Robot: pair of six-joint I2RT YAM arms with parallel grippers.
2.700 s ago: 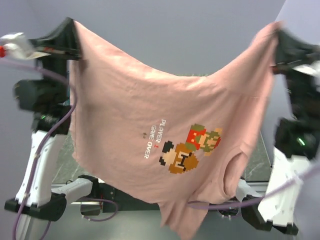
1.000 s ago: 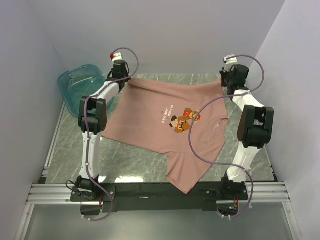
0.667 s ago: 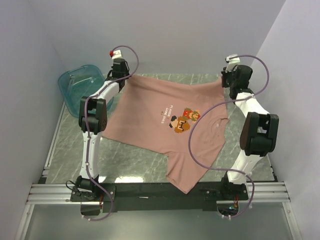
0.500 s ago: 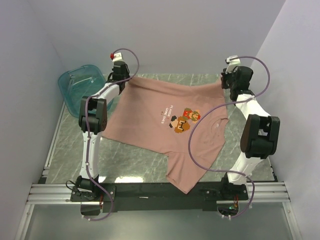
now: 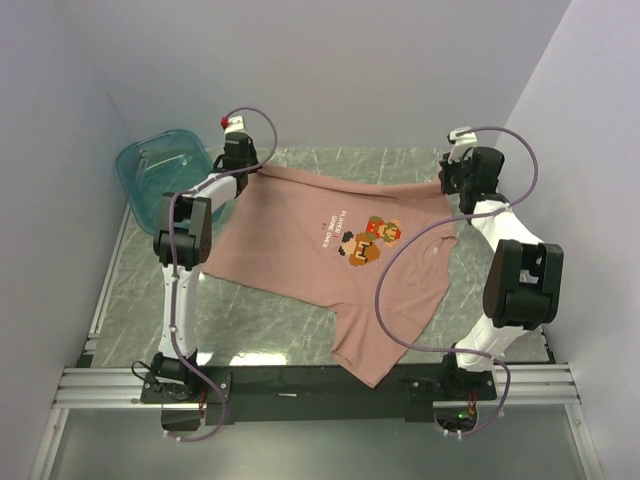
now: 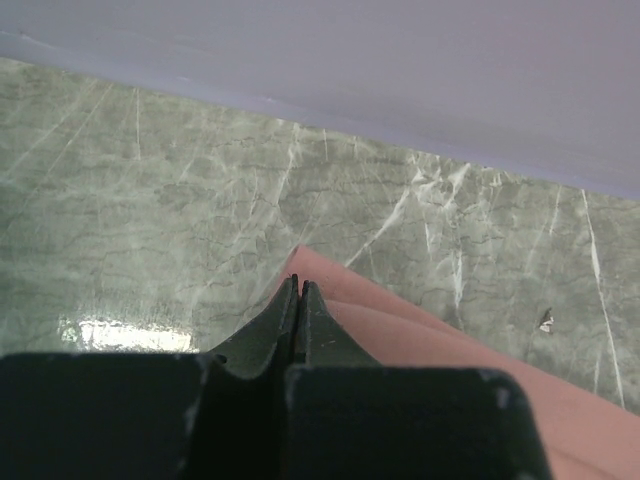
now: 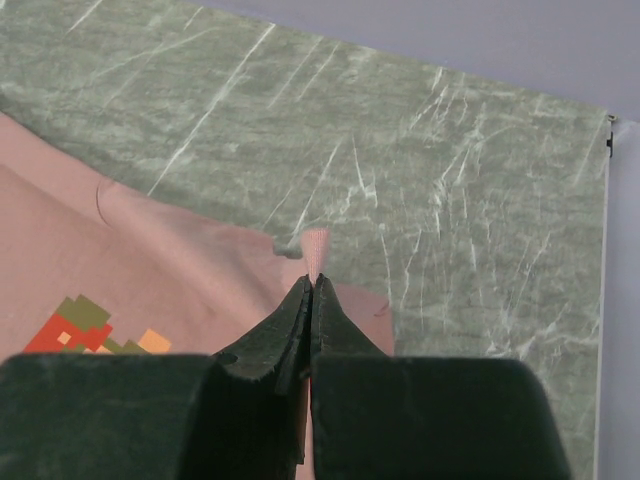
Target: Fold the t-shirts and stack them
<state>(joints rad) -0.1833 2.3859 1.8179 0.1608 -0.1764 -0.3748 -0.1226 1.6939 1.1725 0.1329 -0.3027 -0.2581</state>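
The shirt (image 5: 290, 255) lies spread just right of the tub (image 5: 160, 175), its white chest text too small to read. The left gripper (image 6: 298, 287) pinches the corner nearest the tub, and the right gripper (image 7: 311, 282) pinches the far one.

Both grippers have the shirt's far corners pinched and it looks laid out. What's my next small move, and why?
Probably open both grippers and let go. The left gripper and right gripper are each shut on a corner of the t-shirt, which seems spread graphic-up on the table, so folding likely needs fresh grips.
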